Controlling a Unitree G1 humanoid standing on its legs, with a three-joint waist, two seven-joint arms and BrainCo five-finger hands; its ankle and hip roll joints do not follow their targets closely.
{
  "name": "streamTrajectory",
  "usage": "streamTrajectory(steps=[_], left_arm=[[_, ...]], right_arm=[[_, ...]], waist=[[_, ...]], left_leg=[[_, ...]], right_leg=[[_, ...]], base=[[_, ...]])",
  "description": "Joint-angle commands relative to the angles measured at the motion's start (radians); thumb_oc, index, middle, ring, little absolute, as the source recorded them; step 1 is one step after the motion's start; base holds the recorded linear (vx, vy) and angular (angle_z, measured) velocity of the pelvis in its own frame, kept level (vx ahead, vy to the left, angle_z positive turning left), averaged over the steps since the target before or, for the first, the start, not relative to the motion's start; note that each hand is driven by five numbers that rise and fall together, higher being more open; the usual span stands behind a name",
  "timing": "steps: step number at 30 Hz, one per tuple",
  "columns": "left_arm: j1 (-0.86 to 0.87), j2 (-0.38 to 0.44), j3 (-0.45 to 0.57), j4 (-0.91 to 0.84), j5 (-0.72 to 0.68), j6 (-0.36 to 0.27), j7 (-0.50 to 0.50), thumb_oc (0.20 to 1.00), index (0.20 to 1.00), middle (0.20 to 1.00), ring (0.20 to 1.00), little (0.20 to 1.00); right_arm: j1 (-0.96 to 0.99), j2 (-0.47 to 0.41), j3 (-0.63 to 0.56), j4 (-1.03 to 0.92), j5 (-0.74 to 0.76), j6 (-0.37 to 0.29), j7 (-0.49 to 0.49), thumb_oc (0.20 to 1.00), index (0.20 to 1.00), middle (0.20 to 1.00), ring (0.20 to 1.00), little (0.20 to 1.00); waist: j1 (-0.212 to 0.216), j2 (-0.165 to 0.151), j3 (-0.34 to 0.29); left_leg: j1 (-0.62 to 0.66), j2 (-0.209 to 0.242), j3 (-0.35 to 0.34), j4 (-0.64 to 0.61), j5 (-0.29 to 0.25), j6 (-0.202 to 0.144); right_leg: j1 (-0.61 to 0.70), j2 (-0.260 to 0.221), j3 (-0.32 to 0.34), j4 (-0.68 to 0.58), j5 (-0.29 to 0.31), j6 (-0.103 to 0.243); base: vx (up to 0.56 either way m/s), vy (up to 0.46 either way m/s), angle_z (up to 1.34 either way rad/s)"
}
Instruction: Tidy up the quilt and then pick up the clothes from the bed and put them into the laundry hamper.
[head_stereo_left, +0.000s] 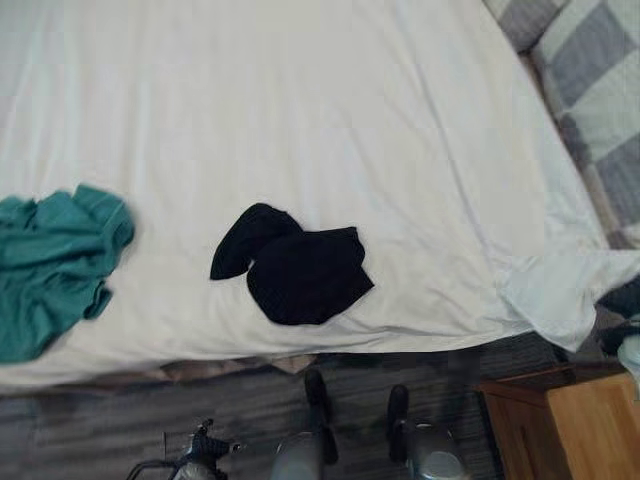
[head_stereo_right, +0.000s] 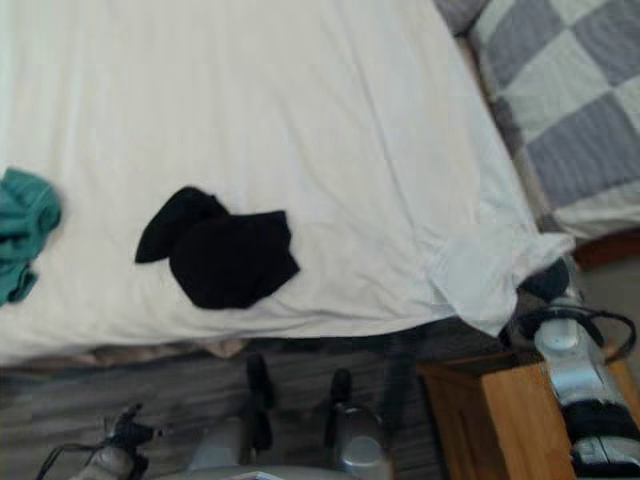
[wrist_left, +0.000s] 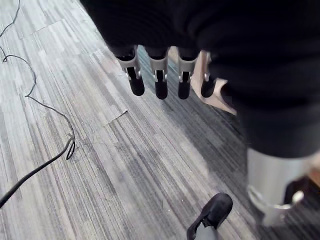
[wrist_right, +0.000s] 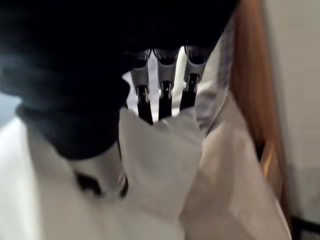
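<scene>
Ok so I'm standing at the foot of the bed. The white quilt lies pretty flat across it, only the near right corner is bunched and droops over the edge next to the wooden nightstand. My right robot hand is down at that corner, fingers dipping behind a fold of the white fabric, so tbh I can't tell if they're clamped on it or just resting there. I'd guess it's there to tug that corner straight, bc that's the last messy bit of the quilt.

Left robot hand hangs over the grey floor, fingers straight and relaxed, holding nothing, idle atm.

Clothes are both on the bed, not picked up yet: black garment crumpled near the front edge, easy reach, and a teal garment further to my left, also near the edge. Checkered pillow sits past the quilt on the right.
</scene>
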Motion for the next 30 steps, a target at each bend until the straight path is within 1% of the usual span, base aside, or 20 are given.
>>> streamTrajectory(steps=[1, 4, 6, 7, 8, 9, 11, 13, 14, 15, 16, 18, 19, 21, 22, 23, 25, 26, 27, 30], left_arm=[[0.006, 0.014, 0.046, 0.049, 0.06, 0.012, -0.011, 1.0, 1.0, 1.0, 1.0, 1.0], [0.021, 0.009, 0.054, 0.047, 0.067, 0.012, -0.017, 1.0, 1.0, 1.0, 1.0, 1.0], [0.036, -0.011, 0.031, 0.04, 0.082, 0.011, -0.007, 1.0, 1.0, 1.0, 1.0, 1.0], [0.035, -0.011, 0.032, 0.04, 0.082, 0.011, -0.007, 1.0, 1.0, 1.0, 1.0, 1.0], [0.037, -0.017, 0.023, 0.039, 0.082, 0.008, -0.006, 1.0, 1.0, 1.0, 1.0, 1.0], [0.033, -0.019, 0.014, 0.037, 0.081, 0.006, -0.005, 1.0, 1.0, 1.0, 1.0, 1.0], [0.017, -0.017, -0.009, 0.028, 0.078, 0.001, -0.006, 1.0, 1.0, 1.0, 1.0, 1.0], [-0.02, -0.01, -0.039, 0.017, 0.068, -0.004, -0.001, 1.0, 1.0, 1.0, 1.0, 1.0], [-0.02, -0.011, -0.037, 0.017, 0.068, -0.004, -0.001, 1.0, 1.0, 1.0, 1.0, 1.0], [-0.073, -0.003, -0.083, 0.001, 0.045, -0.009, 0.013, 1.0, 1.0, 1.0, 1.0, 1.0], [-0.075, -0.004, -0.079, 0.002, 0.045, -0.009, 0.013, 1.0, 1.0, 1.0, 1.0, 1.0], [-0.131, 0.007, -0.113, -0.01, -0.01, -0.016, 0.032, 1.0, 1.0, 1.0, 1.0, 1.0], [-0.145, 0.008, -0.115, -0.009, -0.028, -0.018, 0.038, 1.0, 1.0, 1.0, 1.0, 1.0], [-0.163, 0.0, -0.117, -0.005, -0.051, -0.01, 0.053, 1.0, 1.0, 1.0, 1.0, 1.0], [-0.163, 0.001, -0.118, -0.005, -0.051, -0.01, 0.053, 1.0, 1.0, 1.0, 1.0, 1.0], [-0.168, -0.011, -0.112, 0.01, -0.065, -0.003, 0.058, 1.0, 1.0, 1.0, 1.0, 1.0], [-0.17, -0.013, -0.103, 0.014, -0.065, -0.001, 0.06, 1.0, 1.0, 1.0, 1.0, 1.0], [-0.17, -0.025, -0.084, 0.026, -0.065, 0.006, 0.067, 1.0, 1.0, 1.0, 1.0, 1.0], [-0.169, -0.024, -0.085, 0.026, -0.065, 0.006, 0.067, 1.0, 1.0, 1.0, 1.0, 1.0], [-0.154, -0.036, -0.055, 0.032, -0.05, 0.021, 0.074, 1.0, 1.0, 1.0, 1.0, 1.0]], right_arm=[[0.077, -0.012, -0.135, -0.076, -0.012, 0.002, -0.023, 1.0, 1.0, 1.0, 1.0, 1.0], [0.13, -0.001, -0.217, -0.128, -0.026, 0.005, -0.051, 1.0, 1.0, 1.0, 1.0, 1.0], [0.084, 0.02, -0.294, -0.239, 0.001, -0.021, -0.136, 1.0, 1.0, 1.0, 1.0, 1.0], [0.085, 0.021, -0.296, -0.242, 0.001, -0.019, -0.136, 1.0, 1.0, 1.0, 1.0, 1.0], [0.058, 0.021, -0.29, -0.287, -0.003, -0.03, -0.149, 0.752, 0.752, 0.752, 0.752, 0.752], [0.032, 0.018, -0.28, -0.307, -0.008, -0.041, -0.164, 0.2, 0.2, 0.2, 0.2, 0.2], [-0.071, 0.008, -0.221, -0.337, -0.016, -0.055, -0.189, 0.2, 0.2, 0.2, 0.2, 0.2], [-0.235, -0.012, -0.104, -0.283, -0.044, -0.043, -0.228, 0.2, 0.2, 0.2, 0.2, 0.2], [-0.238, -0.012, -0.101, -0.281, -0.044, -0.044, -0.229, 0.2, 0.2, 0.2, 0.2, 0.2], [-0.419, -0.033, 0.024, -0.163, -0.038, -0.018, -0.261, 0.2, 0.2, 0.2, 0.2, 0.2], [-0.431, -0.035, 0.032, -0.155, -0.036, -0.021, -0.263, 0.2, 0.2, 0.2, 0.2, 0.2], [-0.625, -0.024, 0.17, 0.113, 0.137, -0.023, -0.225, 0.2, 0.2, 0.2, 0.2, 0.2], [-0.66, -0.015, 0.196, 0.189, 0.182, -0.022, -0.213, 0.2, 0.2, 0.2, 0.2, 0.2], [-0.643, 0.06, 0.179, 0.318, 0.326, -0.033, -0.193, 0.2, 0.2, 0.2, 0.2, 0.2], [-0.644, 0.06, 0.179, 0.32, 0.327, -0.035, -0.192, 0.2, 0.2, 0.2, 0.2, 0.2], [-0.61, 0.118, 0.152, 0.392, 0.443, -0.055, -0.16, 0.2, 0.2, 0.2, 0.2, 0.2], [-0.573, 0.138, 0.15, 0.398, 0.449, -0.055, -0.145, 0.2, 0.2, 0.2, 0.2, 0.2], [-0.458, 0.216, 0.142, 0.383, 0.454, -0.057, -0.117, 0.2, 0.2, 0.2, 0.2, 0.2], [-0.456, 0.217, 0.141, 0.381, 0.453, -0.057, -0.117, 0.2, 0.2, 0.2, 0.2, 0.2], [-0.227, 0.335, 0.128, 0.365, 0.435, -0.046, -0.065, 0.2, 0.2, 0.2, 0.2, 0.2]], waist=[[-0.045, -0.021, -0.07], [-0.053, -0.025, -0.091], [-0.051, -0.023, -0.095], [-0.05, -0.024, -0.095], [-0.046, -0.022, -0.094], [-0.04, -0.021, -0.092], [-0.026, -0.015, -0.076], [-0.011, -0.004, -0.039], [-0.012, -0.004, -0.04], [0.015, 0.008, 0.021], [0.012, 0.008, 0.021], [0.036, 0.022, 0.086], [0.039, 0.028, 0.098], [0.039, 0.04, 0.116], [0.04, 0.04, 0.113], [0.04, 0.048, 0.124], [0.037, 0.049, 0.127], [0.027, 0.049, 0.134], [0.028, 0.048, 0.134], [0.0, 0.034, 0.131]], left_leg=[[0.126, 0.118, 0.041, -0.001, -0.099, -0.121], [0.13, 0.119, 0.043, -0.001, -0.104, -0.12], [0.147, 0.116, 0.043, -0.001, -0.12, -0.113], [0.144, 0.116, 0.043, -0.001, -0.116, -0.113], [0.15, 0.115, 0.043, -0.001, -0.122, -0.111], [0.146, 0.114, 0.041, -0.001, -0.118, -0.11], [0.141, 0.11, 0.036, -0.001, -0.121, -0.109], [0.115, 0.102, 0.026, -0.001, -0.104, -0.106], [0.113, 0.102, 0.026, -0.001, -0.104, -0.105], [0.058, 0.095, 0.013, 0.046, -0.1, -0.105], [0.05, 0.094, 0.013, 0.05, -0.098, -0.104], [-0.067, 0.097, 0.007, 0.196, -0.125, -0.113], [-0.101, 0.099, 0.004, 0.231, -0.134, -0.115], [-0.151, 0.106, 0.004, 0.281, -0.15, -0.113], [-0.155, 0.106, 0.004, 0.284, -0.152, -0.113], [-0.184, 0.113, 0.0, 0.323, -0.165, -0.109], [-0.194, 0.116, 0.0, 0.332, -0.168, -0.109], [-0.194, 0.119, 0.003, 0.333, -0.171, -0.107], [-0.194, 0.119, 0.003, 0.333, -0.17, -0.107], [-0.132, 0.113, 0.011, 0.272, -0.161, -0.107]], right_leg=[[-0.019, -0.061, 0.036, -0.116, 0.042, 0.104], [-0.013, -0.062, 0.039, -0.117, 0.045, 0.108], [-0.003, -0.064, 0.049, -0.111, 0.037, 0.112], [-0.007, -0.065, 0.049, -0.112, 0.041, 0.111], [-0.003, -0.065, 0.052, -0.112, 0.037, 0.112], [-0.007, -0.067, 0.055, -0.114, 0.04, 0.111], [-0.014, -0.069, 0.06, -0.115, 0.037, 0.112], [-0.046, -0.074, 0.068, -0.105, 0.041, 0.108], [-0.048, -0.074, 0.068, -0.104, 0.041, 0.108], [-0.098, -0.088, 0.08, -0.061, 0.038, 0.105], [-0.105, -0.088, 0.081, -0.06, 0.041, 0.104], [-0.195, -0.114, 0.09, 0.033, 0.03, 0.094], [-0.227, -0.12, 0.093, 0.067, 0.022, 0.094], [-0.282, -0.131, 0.093, 0.134, 0.005, 0.092], [-0.286, -0.131, 0.094, 0.138, 0.003, 0.092], [-0.319, -0.139, 0.097, 0.183, -0.007, 0.092], [-0.331, -0.142, 0.096, 0.196, -0.01, 0.091], [-0.336, -0.143, 0.094, 0.198, -0.01, 0.088], [-0.335, -0.143, 0.094, 0.198, -0.01, 0.088], [-0.274, -0.136, 0.082, 0.124, 0.005, 0.088]], base=[[0.09, 0.066, -0.1], [0.08, 0.052, -0.04], [0.03, 0.051, -0.19], [0.02, 0.039, -0.29], [-0.01, 0.0, -0.26], [-0.02, -0.002, -0.15], [-0.06, -0.005, -0.07], [-0.13, 0.008, -0.1], [-0.28, 0.019, -0.05], [-0.21, 0.008, 0.01], [-0.34, -0.005, -0.03], [-0.27, -0.019, 0.07], [-0.2, -0.009, 0.14], [-0.11, 0.008, 0.11], [-0.08, 0.024, 0.22], [-0.05, 0.014, 0.24], [-0.04, 0.008, 0.17], [-0.01, 0.0, 0.07], [-0.01, 0.009, 0.11], [0.03, 0.008, 0.07]])
